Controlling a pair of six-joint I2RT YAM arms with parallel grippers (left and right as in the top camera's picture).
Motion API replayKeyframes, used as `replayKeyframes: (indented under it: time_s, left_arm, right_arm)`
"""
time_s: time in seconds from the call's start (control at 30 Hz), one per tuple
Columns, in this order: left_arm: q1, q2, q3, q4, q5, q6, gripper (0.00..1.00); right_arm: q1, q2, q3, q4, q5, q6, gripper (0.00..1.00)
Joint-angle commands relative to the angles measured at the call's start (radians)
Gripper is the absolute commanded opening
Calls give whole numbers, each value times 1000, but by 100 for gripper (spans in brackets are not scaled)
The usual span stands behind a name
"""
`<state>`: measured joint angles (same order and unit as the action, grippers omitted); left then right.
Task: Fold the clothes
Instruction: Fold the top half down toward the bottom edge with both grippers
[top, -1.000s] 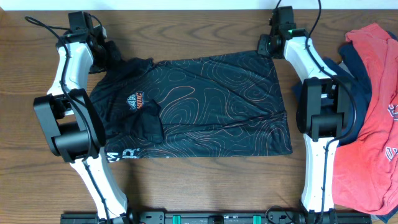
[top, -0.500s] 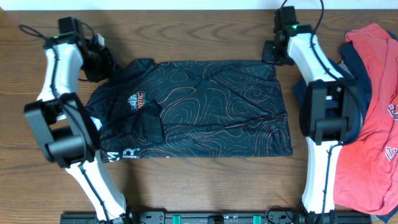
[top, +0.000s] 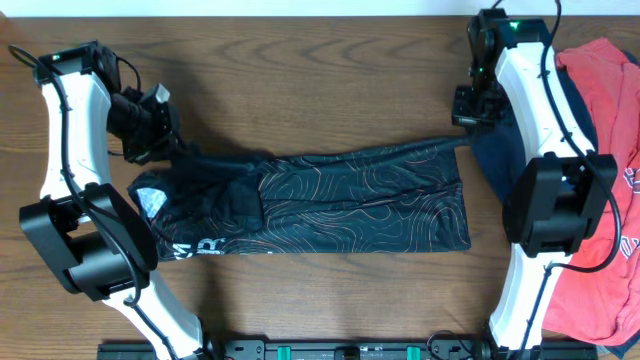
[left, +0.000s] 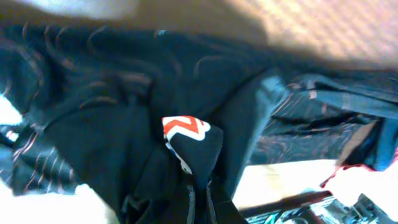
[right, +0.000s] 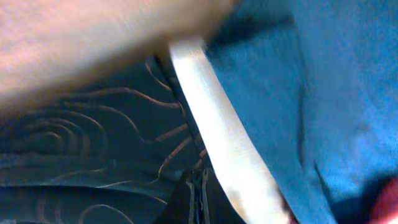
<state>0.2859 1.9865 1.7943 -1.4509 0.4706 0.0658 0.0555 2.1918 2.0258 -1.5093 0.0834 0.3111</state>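
The jersey (top: 340, 200) lies across the middle of the bench (top: 300, 60) as a narrow band with its long axis running left to right. The collar and sleeve end points at the left arm. The far edge is drawn toward the near one.

Seen from overhead, the left end effector (top: 170, 142) sits at the far left corner of the jersey and the right end effector (top: 464, 128) at the far right corner, where the cloth pulls into a thin point. White lettering (top: 195, 247) shows on the near left edge. A navy garment (top: 495, 160) and a red garment (top: 600, 120) are heaped to the right, by the right arm.

The overhead view shows the fingers; the wrist views do too. In the left wrist view the left end effector (left: 199, 202) is pressed together on a bunched fold of jersey (left: 112, 124), just below a red-and-white chevron logo (left: 186, 129). In the right wrist view the right end effector (right: 196, 193) pinches the line-patterned cloth (right: 93, 155). A pale strip (right: 217, 130) runs between the jersey and the navy garment (right: 323, 93); I cannot tell what the strip is, as the view is blurred.
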Motion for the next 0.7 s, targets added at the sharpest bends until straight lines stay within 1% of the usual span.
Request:
replayKeyframes:
  time_s: [0.0,0.07,0.27,0.47,0.57,0.67]
  left_arm:
    - [22,-17,-20,-19,-64,27,6]
    - [43,-38,-28,-23,-64,27,6]
    - [124,-129,-62,-12,-63,3,6]
    - [131,-158,-182,5,-62,-3,6]
    - [143,-158,-260,35,-64,-5,6]
    - [169,-158,-319,69,-66,-24,6]
  right_arm:
    - [-25,-8,3,-46,24,-10,1]
    - [-34,-18,3,-69,12,-14,1]
    - [-42,-31,0,-118,-81,-91,1]
    - [-31,-42,-33,-159,-110,-118,1]
    - [-34,-73,-93,-151,-110,-126,1]
    - [-44,-126,-198,-104,-126,-127,1]
